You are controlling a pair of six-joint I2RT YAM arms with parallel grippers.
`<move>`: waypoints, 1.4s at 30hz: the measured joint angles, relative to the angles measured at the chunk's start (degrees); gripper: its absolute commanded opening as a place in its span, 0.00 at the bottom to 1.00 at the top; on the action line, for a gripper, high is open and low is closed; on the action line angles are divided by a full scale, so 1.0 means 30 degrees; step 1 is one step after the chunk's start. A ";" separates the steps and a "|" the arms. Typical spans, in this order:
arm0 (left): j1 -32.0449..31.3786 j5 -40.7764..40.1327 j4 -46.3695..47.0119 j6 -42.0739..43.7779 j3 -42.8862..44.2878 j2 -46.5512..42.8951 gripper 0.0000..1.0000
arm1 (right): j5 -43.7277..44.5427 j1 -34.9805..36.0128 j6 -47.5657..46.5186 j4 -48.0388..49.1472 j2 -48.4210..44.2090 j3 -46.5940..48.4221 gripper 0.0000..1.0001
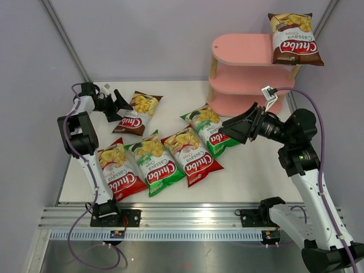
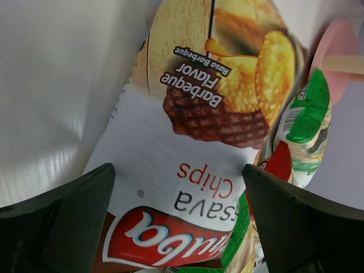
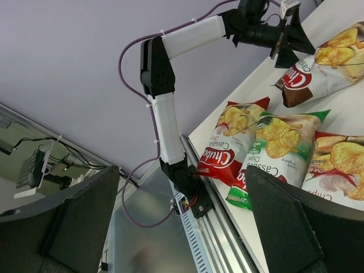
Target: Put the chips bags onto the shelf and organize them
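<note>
One brown chips bag (image 1: 294, 40) lies on the top board of the pink shelf (image 1: 242, 51) and overhangs its right end. A second brown bag (image 1: 138, 112) lies flat at the back left of the table. My left gripper (image 1: 120, 104) is open at that bag's left edge; in the left wrist view the bag (image 2: 193, 142) lies between the spread jaws (image 2: 176, 227). A red bag (image 1: 116, 169), a green bag (image 1: 153, 162), a red bag (image 1: 191, 155) and a green bag (image 1: 209, 129) lie in a row mid-table. My right gripper (image 1: 236, 126) is open and empty, above the right green bag.
The shelf's middle and bottom boards (image 1: 250, 79) hold nothing. The white table (image 1: 256, 170) ends in an aluminium rail (image 1: 187, 219) at the near edge. Purple walls close in the left and back. The right wrist view shows the left arm (image 3: 170, 91) and the left bags (image 3: 230, 142).
</note>
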 measured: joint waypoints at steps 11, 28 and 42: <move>-0.1472 -0.0845 0.0976 -0.0058 -0.1049 0.0444 0.98 | -0.0495 0.0430 0.0168 0.1654 -0.0226 -0.0860 1.00; -0.1982 -0.0765 1.3005 -0.8582 -0.9646 -0.4036 0.32 | 0.0299 0.0503 0.1064 0.2433 0.0284 -0.1625 1.00; -0.2084 -0.4051 2.1573 -1.6473 -1.5752 -0.8225 0.25 | 0.6069 0.4597 0.2164 0.3249 0.4568 -0.2820 1.00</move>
